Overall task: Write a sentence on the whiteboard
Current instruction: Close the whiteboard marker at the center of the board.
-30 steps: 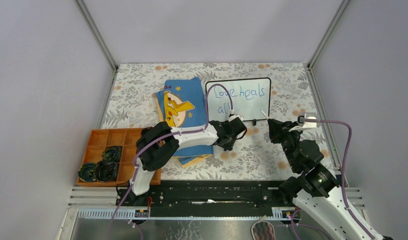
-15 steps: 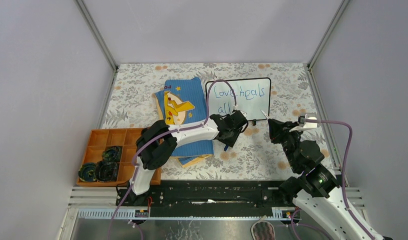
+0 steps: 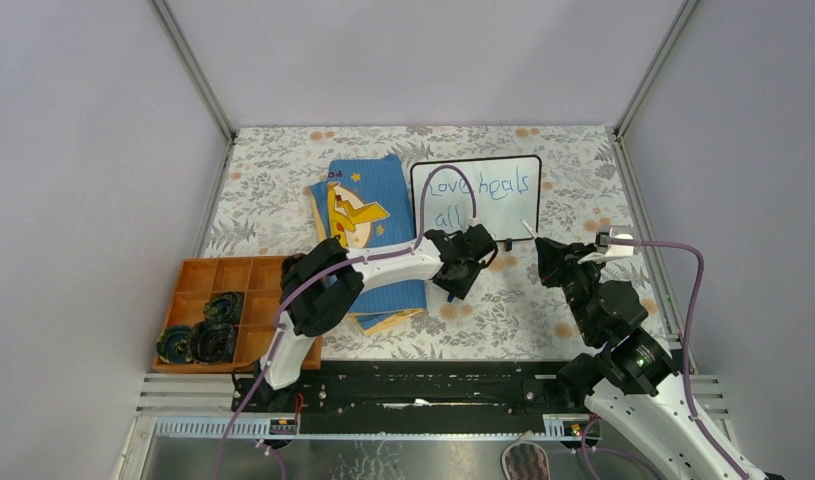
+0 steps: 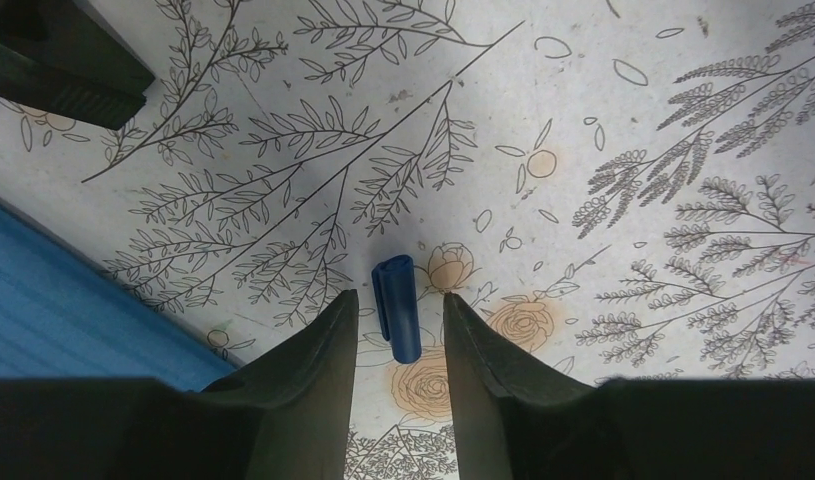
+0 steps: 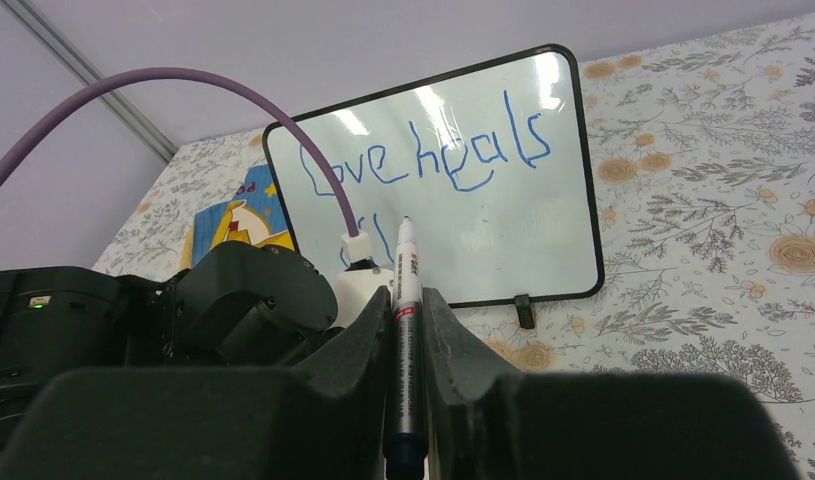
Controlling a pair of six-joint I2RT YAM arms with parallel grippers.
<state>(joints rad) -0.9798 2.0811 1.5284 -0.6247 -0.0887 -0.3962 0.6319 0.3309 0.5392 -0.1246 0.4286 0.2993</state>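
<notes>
Left pincer (image 4: 400,297) with a blue cap (image 4: 396,322) between its fingers, poised over the flowered bench (image 4: 633,120). A sliver of bench shows on either side of the cap, so it is merely straddled, not gripped. Over the past second this arm has swung its wrist a little to the right, away from the near left corner of the board (image 3: 503,205). The cap has come into sight beneath it in the top view. The right pincer (image 5: 407,300) has not stirred: it stays clenched on an uncapped pen (image 5: 407,270), nib pointing up at the board. The sentence (image 5: 423,165), "Love heals all", reads in blue over two lines exactly as it did a second ago. Judged from that, the writing looks finished. The work in hand is likely bringing cap and pen together, which would call for close alignment of two small parts now well apart.

The board stands on black feet at the far middle of the bench, just right of a blue cartoon cloth (image 3: 378,190) that lies partly under the left arm. An orange tray (image 3: 188,272) holding dark items sits at the near left edge. Plain pale walls (image 3: 83,150) and metal corner posts close in the cell.
</notes>
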